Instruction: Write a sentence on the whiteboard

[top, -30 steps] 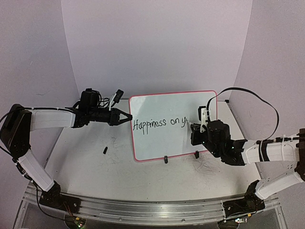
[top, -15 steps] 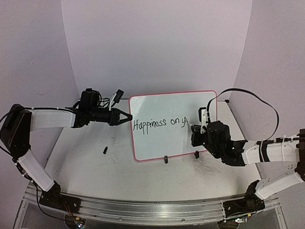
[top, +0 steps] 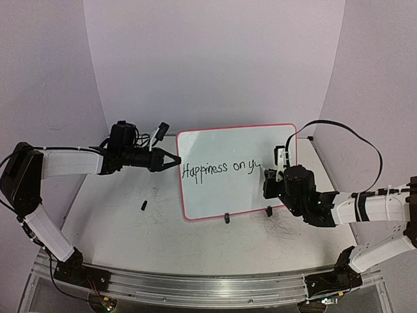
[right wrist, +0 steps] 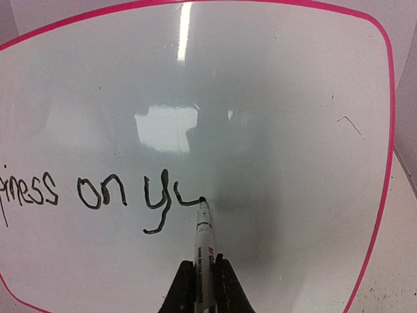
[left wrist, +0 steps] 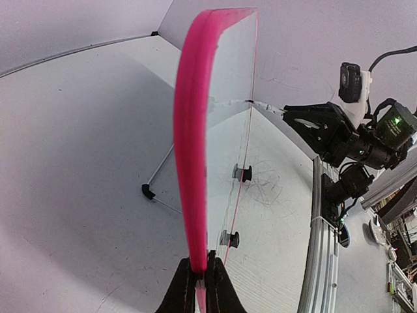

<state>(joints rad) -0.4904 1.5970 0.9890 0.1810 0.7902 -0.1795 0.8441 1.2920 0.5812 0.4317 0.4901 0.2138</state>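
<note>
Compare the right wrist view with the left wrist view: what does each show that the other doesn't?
Only the right wrist view: the face of the whiteboard with the sentence, readable as far as "on yu". Only the left wrist view: the left end effector shut on the red rim, two black feet and a thin rear leg behind the board. Both: the board, and the right end effector shut on the marker, whose tip touches the board.
</note>
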